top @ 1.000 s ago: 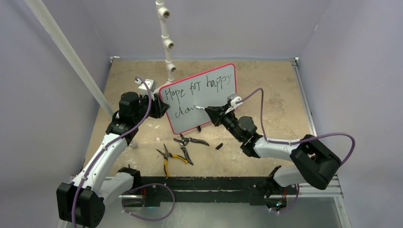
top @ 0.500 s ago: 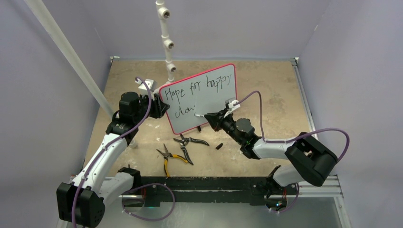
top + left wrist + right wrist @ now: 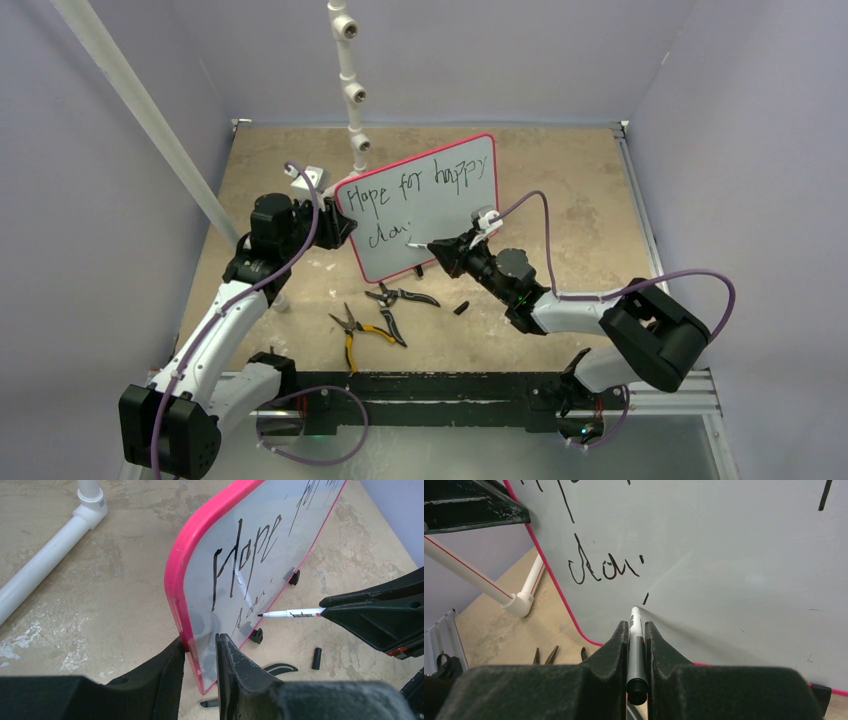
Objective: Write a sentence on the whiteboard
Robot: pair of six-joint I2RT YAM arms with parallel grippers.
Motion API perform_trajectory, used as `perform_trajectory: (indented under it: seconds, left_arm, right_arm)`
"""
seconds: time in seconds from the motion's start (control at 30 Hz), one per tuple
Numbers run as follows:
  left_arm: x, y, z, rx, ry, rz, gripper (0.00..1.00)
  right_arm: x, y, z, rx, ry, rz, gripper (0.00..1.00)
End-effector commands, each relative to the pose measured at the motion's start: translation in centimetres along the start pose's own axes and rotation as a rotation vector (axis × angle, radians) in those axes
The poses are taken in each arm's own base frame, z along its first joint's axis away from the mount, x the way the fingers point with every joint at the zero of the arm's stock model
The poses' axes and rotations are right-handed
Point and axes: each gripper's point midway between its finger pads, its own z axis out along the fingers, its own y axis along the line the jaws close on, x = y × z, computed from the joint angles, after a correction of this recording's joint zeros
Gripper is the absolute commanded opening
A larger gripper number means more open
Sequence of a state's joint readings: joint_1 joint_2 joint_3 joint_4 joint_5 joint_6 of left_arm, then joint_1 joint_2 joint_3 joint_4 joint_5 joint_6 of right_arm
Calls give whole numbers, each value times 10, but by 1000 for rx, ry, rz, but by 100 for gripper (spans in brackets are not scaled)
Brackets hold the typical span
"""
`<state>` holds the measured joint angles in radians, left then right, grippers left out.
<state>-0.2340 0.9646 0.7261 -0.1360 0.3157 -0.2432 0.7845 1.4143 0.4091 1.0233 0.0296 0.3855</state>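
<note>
The whiteboard (image 3: 440, 215) stands tilted on the table, its red-pink frame facing me. The sentence (image 3: 420, 182) reads "Hope for happy" on the top line, with "da" and small strokes (image 3: 599, 569) below. My left gripper (image 3: 200, 642) is shut on the whiteboard's lower left edge (image 3: 185, 625), one finger on each face. My right gripper (image 3: 636, 626) is shut on a white and black marker (image 3: 635, 645). The marker's tip is at the board's face, just below a short stroke to the right of "da". The marker also shows in the left wrist view (image 3: 292, 613).
Pairs of pliers (image 3: 400, 296) (image 3: 362, 332) lie on the table in front of the board. The black marker cap (image 3: 461, 307) lies to their right. A white pipe (image 3: 350, 90) rises behind the board. A slanted white pipe (image 3: 150, 120) crosses the left side.
My right gripper has moved down and left with the marker, from beside the second line to a little below it. The left arm and board have not moved.
</note>
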Motion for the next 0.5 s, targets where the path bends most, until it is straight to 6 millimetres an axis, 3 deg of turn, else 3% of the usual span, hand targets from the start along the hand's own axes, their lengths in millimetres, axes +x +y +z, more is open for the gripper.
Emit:
perform_trajectory:
  seconds: [0.0, 0.27, 0.47]
  left_arm:
    - [-11, -5, -1, 26, -36, 21, 28]
    - [-11, -5, -1, 26, -34, 21, 28]
    - [-11, -5, -1, 26, -34, 20, 28]
  right_arm:
    - [-16, 4, 7, -11, -46, -6, 0]
    - [-22, 1, 10, 12, -63, -14, 0]
    - [-40, 0, 10, 40, -111, -21, 0]
